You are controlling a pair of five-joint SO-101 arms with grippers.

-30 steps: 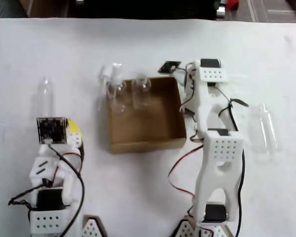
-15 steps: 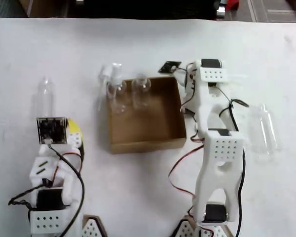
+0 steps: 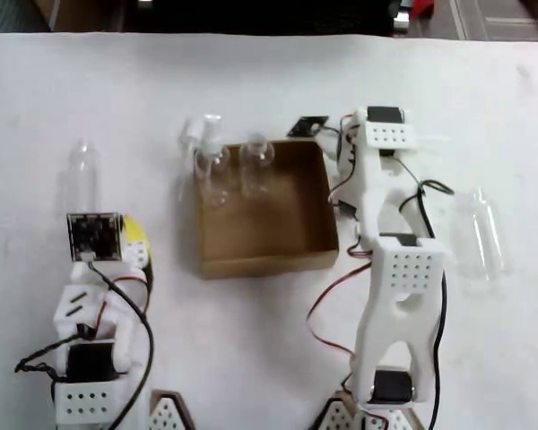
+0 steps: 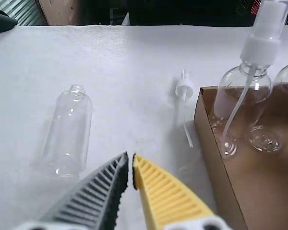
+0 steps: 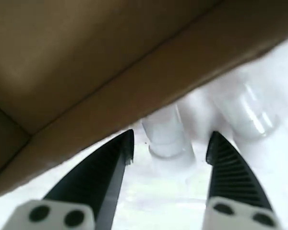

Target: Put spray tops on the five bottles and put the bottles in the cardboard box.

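Two robot arms work at a white table (image 3: 251, 72) with a cardboard box (image 3: 269, 262) between them.
The left gripper (image 4: 130, 162) has its fingers pressed together, empty, near a capless bottle (image 4: 69, 129) lying flat. The right gripper (image 5: 172, 136) is spread apart around a white spray top (image 5: 165, 129) just outside the box wall. A capped bottle (image 3: 211, 166) stands inside the box.

White worktop (image 3: 251, 72): cardboard box (image 3: 269, 262) at centre; capless clear bottle (image 3: 83, 175) lying at left; second bottle (image 3: 481, 231) lying at right; loose spray top (image 4: 183, 90) just beside box.
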